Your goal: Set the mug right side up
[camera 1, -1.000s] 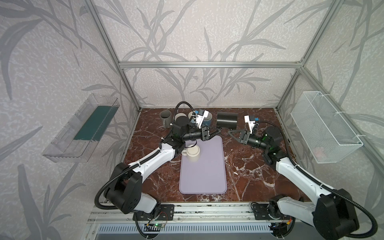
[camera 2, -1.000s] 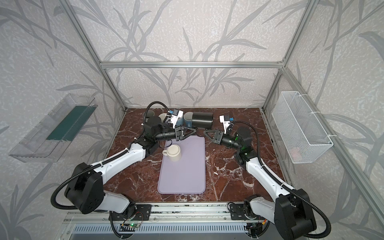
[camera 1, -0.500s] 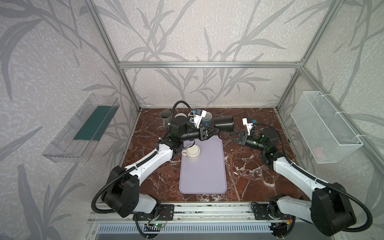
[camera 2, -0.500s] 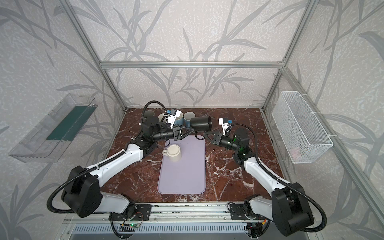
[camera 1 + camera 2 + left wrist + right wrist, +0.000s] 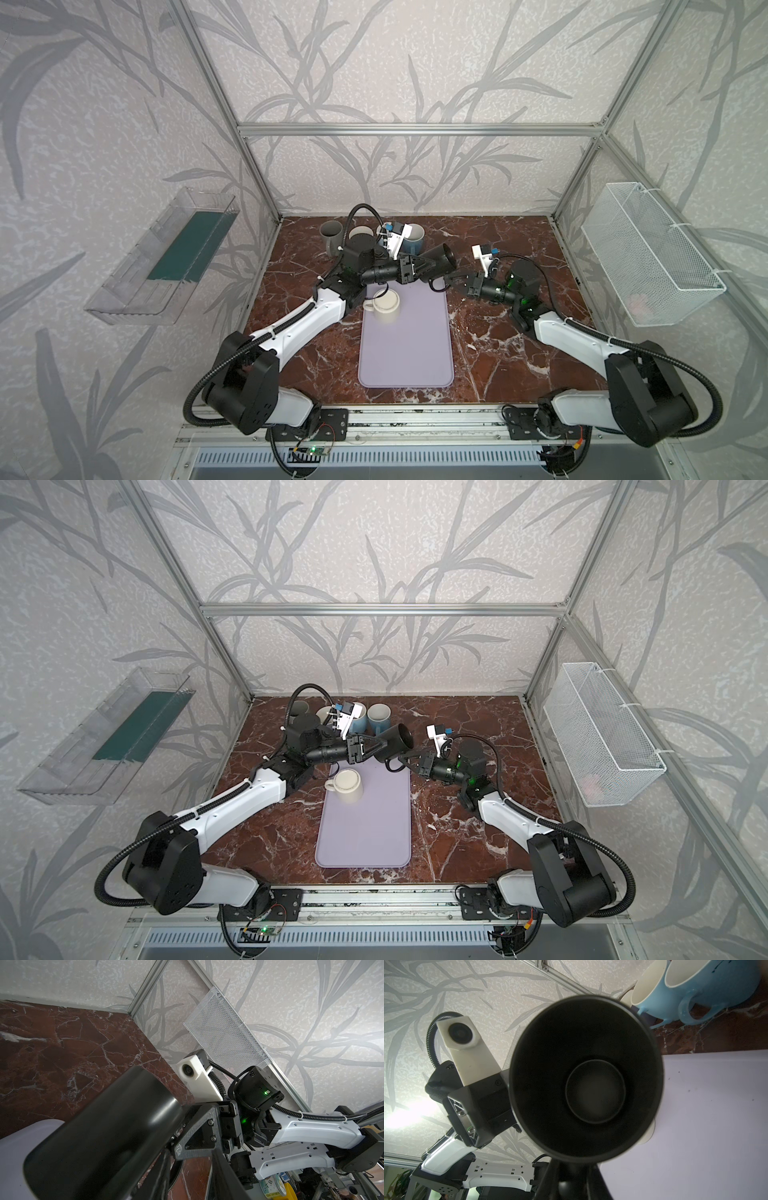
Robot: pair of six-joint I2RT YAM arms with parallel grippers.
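Observation:
The black mug hangs in the air over the far end of the lilac mat, lying on its side with its mouth turned toward the right arm. My left gripper is part open beside the mug at its base end, and its dark wall fills the left wrist view beside that gripper. My right gripper is shut on the handle under the mug. The right wrist view looks straight into the mug's mouth, just past my right gripper.
A cream mug stands upside down on the mat near the left arm. Grey and blue mugs stand at the back of the marble table. A wire basket hangs on the right wall, a clear tray on the left.
The black mug has come forward and down from the back of the table and tipped, so its mouth now faces the right arm. My right gripper moved with it, toward the mat.

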